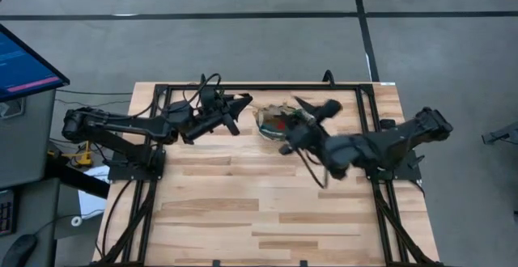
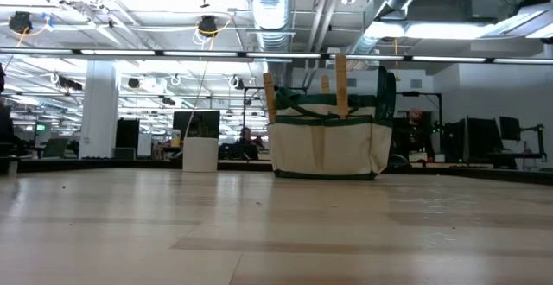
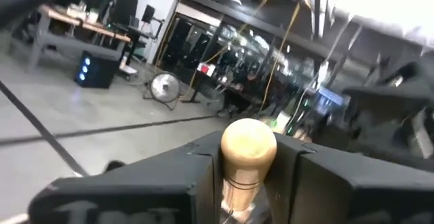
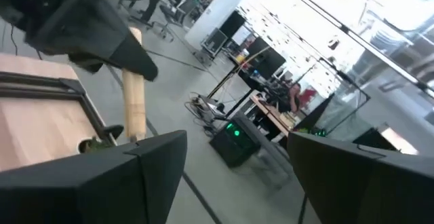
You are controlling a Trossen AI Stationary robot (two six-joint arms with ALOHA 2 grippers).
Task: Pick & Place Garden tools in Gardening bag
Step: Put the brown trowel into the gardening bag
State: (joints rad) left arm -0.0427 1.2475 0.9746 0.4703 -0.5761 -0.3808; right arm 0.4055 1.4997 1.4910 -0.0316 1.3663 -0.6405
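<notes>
The gardening bag (image 1: 273,121) stands at the table's far middle, pale with green trim in the low view (image 2: 328,147). Three wooden trowel handles (image 2: 342,85) stick up out of it. My left gripper (image 1: 240,103) is just left of the bag, raised above the table, and is shut on a fourth trowel's tan handle (image 3: 248,149). That trowel's blade is hidden. My right gripper (image 1: 316,108) is open and empty, raised just right of the bag's far side. Its wrist view (image 4: 237,163) looks across at the held handle (image 4: 137,95). My left gripper pinches the trowel's wooden handle between its two fingers, just behind the rounded free end (image 3: 244,187). The handle stands across the fingers, and its rounded end (image 3: 249,142) sticks out past them. The trowel is lifted clear of the table.
A small white pot (image 2: 200,154) stands on the table left of the bag. A black frame (image 1: 267,86) runs along the table's far edge. The wooden table top (image 1: 259,210) stretches toward the near edge. People and desks show in the room behind.
</notes>
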